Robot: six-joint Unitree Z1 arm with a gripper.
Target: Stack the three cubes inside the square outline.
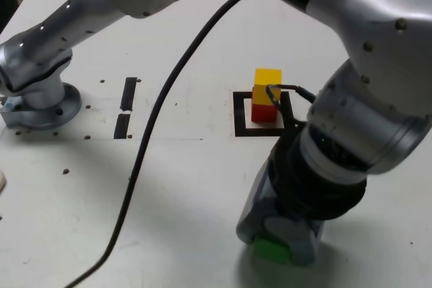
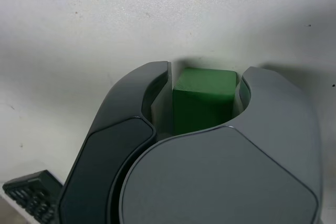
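White and scuffed, the flat worktop (image 1: 61, 220) fills both views, dotted with small screw holes. Across it reaches the silver-grey jointed robot arm (image 1: 368, 92): its base (image 1: 40, 102) is bolted down at the exterior view's left, the links arch over the top of the scene, and the wrist bends steeply down at the exterior view's lower right. A black cable (image 1: 152, 139) hangs from the arm and trails over the surface. The grey-and-black claw (image 1: 277, 237) points down at the worktop, its jaws narrow on either side of the small solid green cube (image 2: 203, 98); whether the pads press the cube is unclear. That cube sits well apart from the thick black tape square outline (image 1: 239, 116), nearer the camera. Inside the outline stands the red cube (image 1: 262, 111) with the yellow cube (image 1: 267, 77) stacked on top. Two short black tape strips (image 1: 126, 107) lie towards the exterior view's left.
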